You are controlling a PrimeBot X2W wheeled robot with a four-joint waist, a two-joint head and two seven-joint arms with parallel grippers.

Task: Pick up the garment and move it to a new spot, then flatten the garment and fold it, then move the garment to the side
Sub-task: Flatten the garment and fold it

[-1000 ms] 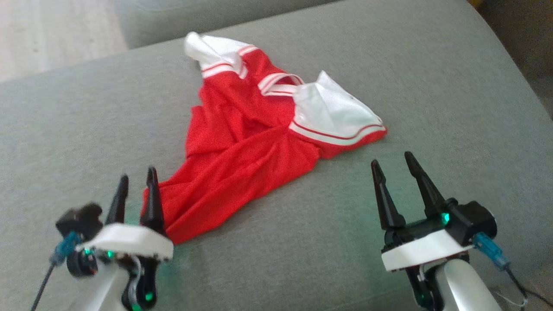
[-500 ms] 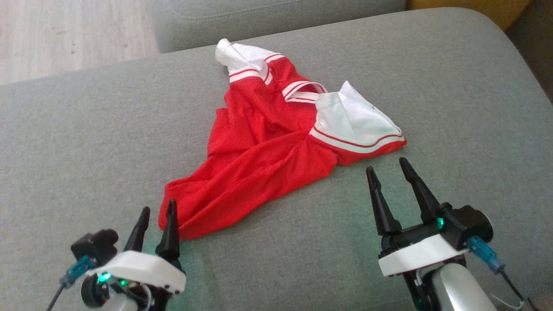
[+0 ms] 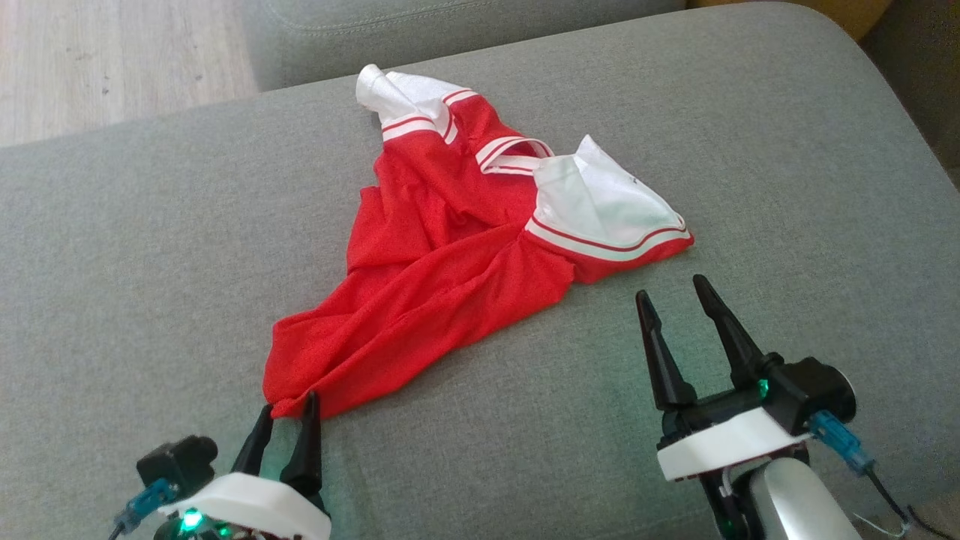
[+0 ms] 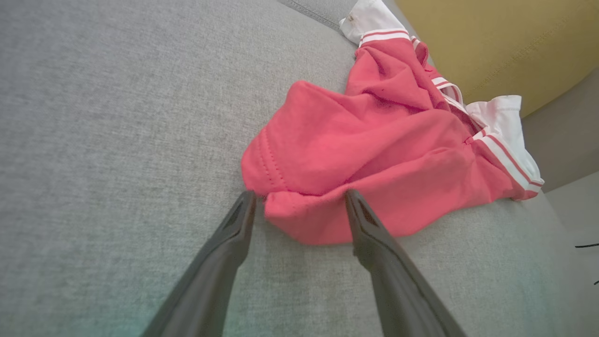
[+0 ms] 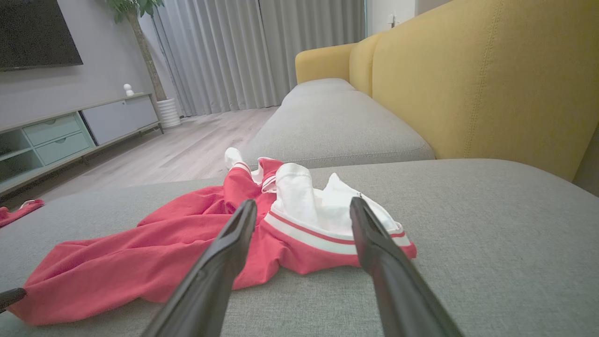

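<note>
Left claw [image 3: 289, 403] sits at the bottom left of the head view, fingers apart. Its tips are at the near red hem corner of the garment [image 3: 435, 285]. In the left wrist view the left claw [image 4: 299, 193] straddles that hem fold: the fold sits between the two tips and the right-hand finger overlaps the cloth edge. It isn't clamped, and I can't tell if it's really touching.

Right claw [image 3: 672, 288] is at the lower right of the head view, fingers spread wide, gripping nothing. Its tips are just short of the white striped sleeve, with a strip of grey sofa cushion [image 3: 150, 225] between. In the right wrist view the right claw [image 5: 303, 202] frames the white sleeve, and the garment [image 5: 164, 243] spreads to the left.

The garment is a crumpled red shirt with white sleeves. It lies in the frame centre of the head view, running from the upper middle down to the lower left, on the grey cushion. A yellow backrest [image 5: 468, 70] is at the upper right of the right wrist view.
</note>
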